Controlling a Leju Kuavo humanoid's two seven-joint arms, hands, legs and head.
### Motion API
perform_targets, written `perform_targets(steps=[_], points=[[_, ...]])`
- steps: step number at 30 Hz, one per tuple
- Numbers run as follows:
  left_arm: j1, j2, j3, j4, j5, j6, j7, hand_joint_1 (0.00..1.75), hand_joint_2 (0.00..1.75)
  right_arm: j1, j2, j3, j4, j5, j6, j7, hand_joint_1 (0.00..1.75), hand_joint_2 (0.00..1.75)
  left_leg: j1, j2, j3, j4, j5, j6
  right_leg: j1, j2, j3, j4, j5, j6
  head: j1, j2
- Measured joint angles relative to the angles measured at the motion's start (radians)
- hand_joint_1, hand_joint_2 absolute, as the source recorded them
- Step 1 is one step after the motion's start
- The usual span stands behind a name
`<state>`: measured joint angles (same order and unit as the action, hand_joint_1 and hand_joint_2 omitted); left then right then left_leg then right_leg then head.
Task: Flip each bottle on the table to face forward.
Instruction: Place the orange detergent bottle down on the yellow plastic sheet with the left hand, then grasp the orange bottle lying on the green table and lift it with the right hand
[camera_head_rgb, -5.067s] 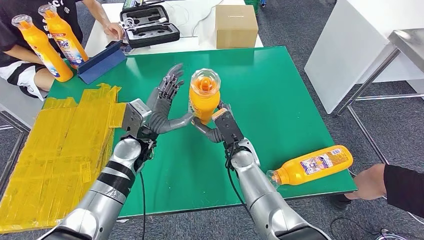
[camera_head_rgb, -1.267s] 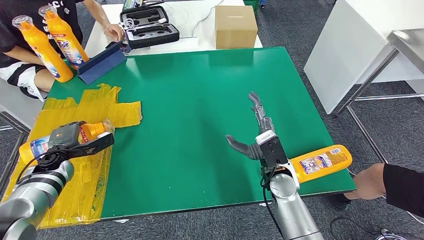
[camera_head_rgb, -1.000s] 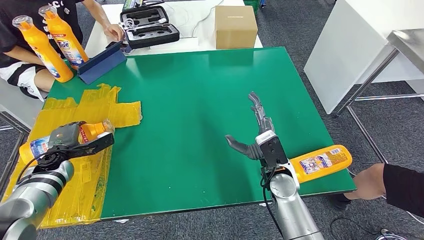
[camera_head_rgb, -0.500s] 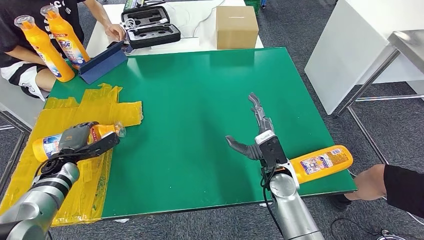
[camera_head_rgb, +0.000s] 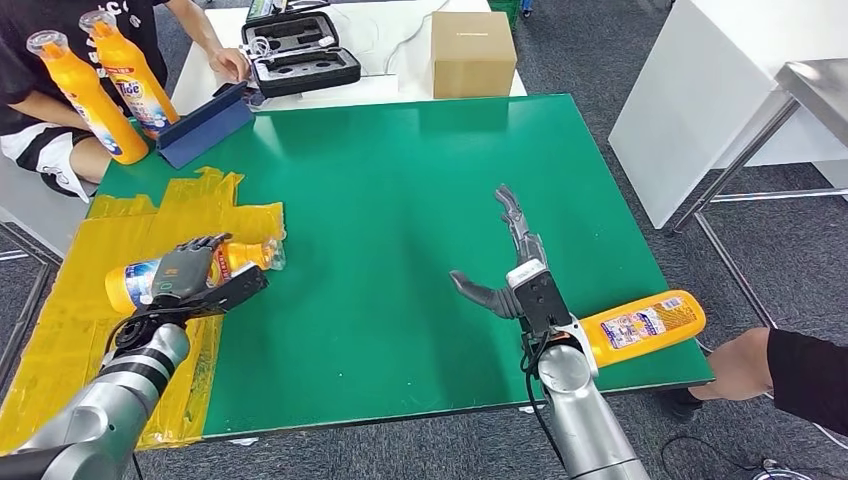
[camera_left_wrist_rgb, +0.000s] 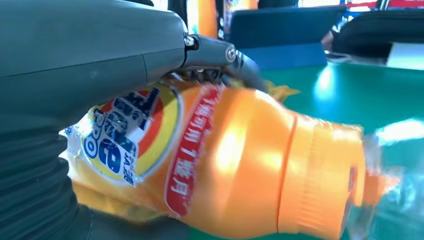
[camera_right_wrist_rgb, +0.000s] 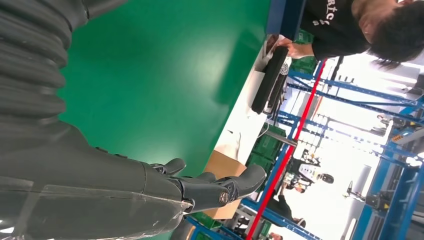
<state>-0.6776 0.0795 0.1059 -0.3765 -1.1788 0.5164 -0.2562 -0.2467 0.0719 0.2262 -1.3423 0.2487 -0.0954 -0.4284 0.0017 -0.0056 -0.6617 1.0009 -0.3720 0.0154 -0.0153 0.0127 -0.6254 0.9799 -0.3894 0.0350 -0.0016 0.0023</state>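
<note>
Left hand (camera_head_rgb: 195, 275) grips bottle (camera_head_rgb: 160, 277) over yellow tape; lay down label-up before release. Right hand (camera_head_rgb: 507, 268) spread, empty.

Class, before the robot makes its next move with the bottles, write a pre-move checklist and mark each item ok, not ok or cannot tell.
1. Left robot hand grips the held bottle: ok.
2. Held bottle's front label shows: ok in the left wrist view; it lies over the yellow tape.
3. Right robot hand open, holding nothing: ok.
4. Second bottle flipped: not ok; it lies by the table edge, behind the right robot hand.
5. Person's hand away from the second bottle: not ok, it is close.
6. Held bottle's cap tight: cannot tell.
</note>
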Motion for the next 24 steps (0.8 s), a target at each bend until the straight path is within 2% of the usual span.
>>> perform_targets(steps=[13,19,24], points=[[0.014,-0.021,-0.002,0.0,0.0,0.01,0.036,0.0,1.75,-0.011,0.001,0.001,0.01,0.016,-0.003,0.001,0.0,1.75,0.0,0.001,-0.001,0.0,0.0,0.0,0.001,0.0,-0.001,0.0,0.0,0.0,0.0,0.0],[0.018,-0.021,-0.021,0.0,-0.046,0.038,0.09,0.0,1.75,-0.011,0.001,0.004,0.012,0.027,-0.012,0.004,0.0,1.75,0.0,0.0,-0.001,0.0,0.0,0.0,0.0,0.0,-0.001,0.0,0.0,0.0,0.0,0.0],[0.021,-0.021,-0.029,-0.001,-0.044,0.07,0.088,0.0,1.75,-0.011,0.001,0.006,0.014,0.033,-0.017,0.006,0.0,1.75,0.0,0.001,-0.001,0.0,0.0,0.0,0.001,0.0,-0.001,0.0,0.0,0.0,0.0,0.0]])
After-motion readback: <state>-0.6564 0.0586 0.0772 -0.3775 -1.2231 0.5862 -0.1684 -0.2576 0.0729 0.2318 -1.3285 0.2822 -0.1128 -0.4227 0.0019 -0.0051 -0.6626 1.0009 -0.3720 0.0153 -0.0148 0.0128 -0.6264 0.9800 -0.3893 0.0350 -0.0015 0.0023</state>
